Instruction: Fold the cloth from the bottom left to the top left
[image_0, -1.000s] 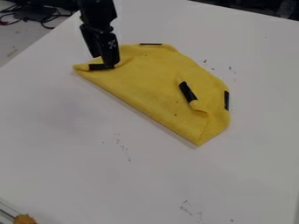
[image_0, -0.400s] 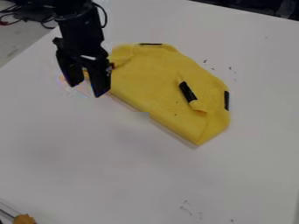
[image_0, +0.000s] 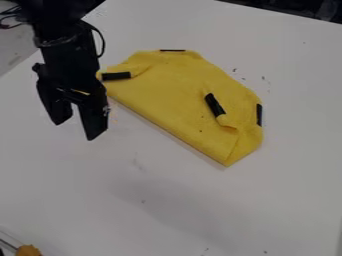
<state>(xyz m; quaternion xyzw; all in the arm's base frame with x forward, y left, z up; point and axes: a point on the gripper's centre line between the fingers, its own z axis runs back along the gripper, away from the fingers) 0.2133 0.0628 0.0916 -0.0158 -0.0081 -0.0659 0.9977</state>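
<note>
Gripper (image_0: 77, 130) is spread and empty, at 8 o'clock from the cloth (image_0: 177, 100). Fold appears complete; retract upward, avoiding cloth contact.

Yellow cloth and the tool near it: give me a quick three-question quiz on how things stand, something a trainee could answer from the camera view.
1. Multiple choice: How many black strips show on the yellow cloth? A) two B) four C) six
2. Fill in the blank with "open" or "shut": The tool, hanging over the table, is ____.
3. True or false: The tool is gripping an edge of the cloth.

Key: 1. B; 2. open; 3. false.
</note>
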